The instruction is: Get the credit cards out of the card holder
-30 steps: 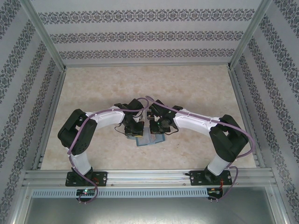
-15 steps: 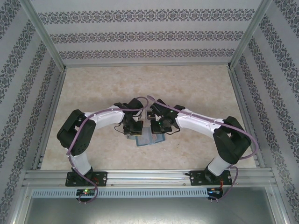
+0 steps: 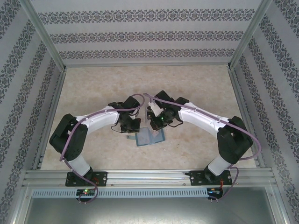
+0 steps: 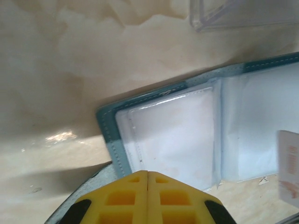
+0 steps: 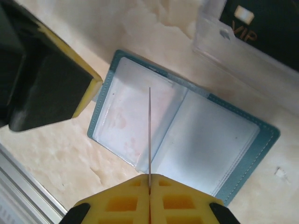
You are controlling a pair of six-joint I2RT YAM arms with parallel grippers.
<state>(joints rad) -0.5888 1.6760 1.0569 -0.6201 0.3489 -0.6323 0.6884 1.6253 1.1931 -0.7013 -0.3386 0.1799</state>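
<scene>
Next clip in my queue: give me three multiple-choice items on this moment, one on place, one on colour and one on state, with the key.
1. Where is the card holder?
A) against the far wall
B) flat on the table
C) on the metal rail

2. What colour is its border?
A) red
B) black
C) teal

3. What state is the right tool in?
A) shut on a credit card
B) wide open and empty
C) half open around a pen

Key: B, the holder lies opened out on the marbled surface. C, a stitched teal edge frames the pale sleeves. A, the yellow fingers meet on a card seen edge-on above the holder.
</scene>
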